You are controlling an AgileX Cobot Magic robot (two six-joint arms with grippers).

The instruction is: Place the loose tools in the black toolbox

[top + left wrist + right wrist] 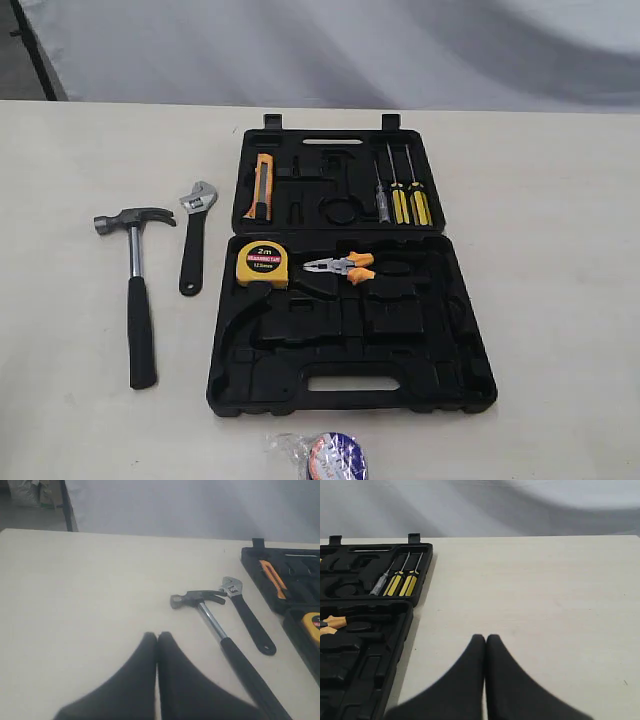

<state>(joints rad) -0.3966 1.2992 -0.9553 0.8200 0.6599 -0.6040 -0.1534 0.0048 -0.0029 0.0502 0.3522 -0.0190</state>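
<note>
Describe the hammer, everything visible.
The hammer is a claw type: dark grey steel head, shiny metal shaft, black grip that looks rubbery. It lies flat on the table, outside the toolbox, on its left in the exterior view, with the claw pointing at the wrench beside it. The claw tip sits close to the wrench; contact unclear. Nothing grips it.

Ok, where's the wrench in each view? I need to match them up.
Exterior view: the wrench lies left of centre, between the hammer and the toolbox.
Left wrist view: the wrench lies between the hammer and the toolbox, its head by the hammer's claw.
Right wrist view: not in it.
Shared landmark: the open toolbox shows in all three.
</note>
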